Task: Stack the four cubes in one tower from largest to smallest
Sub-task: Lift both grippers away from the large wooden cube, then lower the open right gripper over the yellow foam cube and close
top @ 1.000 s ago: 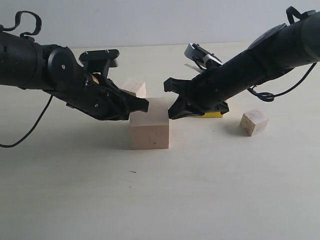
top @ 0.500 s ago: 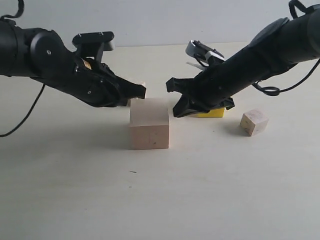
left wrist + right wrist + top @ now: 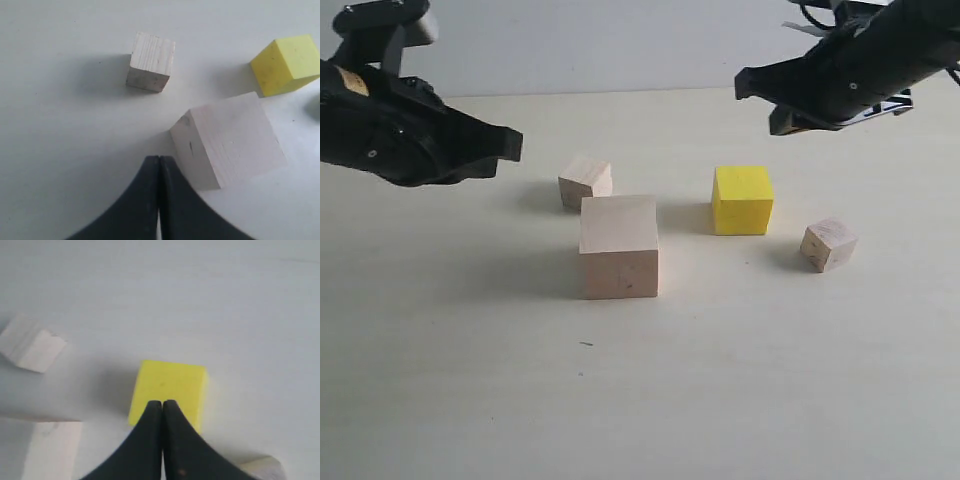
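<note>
The yellow cube (image 3: 741, 200), probably light, rigid and smooth, stood unstacked beneath the right gripper (image 3: 162, 403), best pinched across two opposite flat faces. That gripper and the left gripper (image 3: 159, 160), near the large pale wood cube (image 3: 619, 247), were both closed and empty.

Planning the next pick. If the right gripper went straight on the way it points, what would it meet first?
Probably the yellow cube: in its wrist view the shut right gripper aims at it, with nothing between. Depth is unclear, so it could land on the table just short.
</note>
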Robot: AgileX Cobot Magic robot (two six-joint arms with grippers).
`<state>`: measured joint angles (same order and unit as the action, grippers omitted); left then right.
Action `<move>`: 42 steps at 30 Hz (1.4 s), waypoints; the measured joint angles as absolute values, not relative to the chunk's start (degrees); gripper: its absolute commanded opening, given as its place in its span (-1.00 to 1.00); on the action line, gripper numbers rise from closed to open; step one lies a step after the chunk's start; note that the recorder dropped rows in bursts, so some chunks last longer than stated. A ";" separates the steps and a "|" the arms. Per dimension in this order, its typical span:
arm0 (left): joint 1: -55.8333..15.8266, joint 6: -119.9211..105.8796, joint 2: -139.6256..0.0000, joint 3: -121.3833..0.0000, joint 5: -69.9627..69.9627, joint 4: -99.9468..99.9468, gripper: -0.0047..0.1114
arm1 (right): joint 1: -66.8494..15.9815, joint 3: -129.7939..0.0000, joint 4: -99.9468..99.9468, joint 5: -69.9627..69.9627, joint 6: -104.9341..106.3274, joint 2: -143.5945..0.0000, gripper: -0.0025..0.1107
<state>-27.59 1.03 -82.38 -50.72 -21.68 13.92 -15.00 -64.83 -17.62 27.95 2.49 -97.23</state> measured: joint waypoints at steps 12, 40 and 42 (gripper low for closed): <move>-27.59 1.54 -71.85 -48.66 -27.72 13.92 -0.92 | -14.56 -78.74 -14.56 42.90 0.00 -103.04 -0.03; -27.59 1.54 -71.34 -48.66 -28.37 13.92 -0.92 | -14.56 -93.33 -18.10 52.45 0.00 -120.01 0.57; -27.59 1.54 -71.34 -48.66 -28.37 13.92 -0.92 | -14.56 -95.63 -16.59 54.78 -1.81 -121.32 0.57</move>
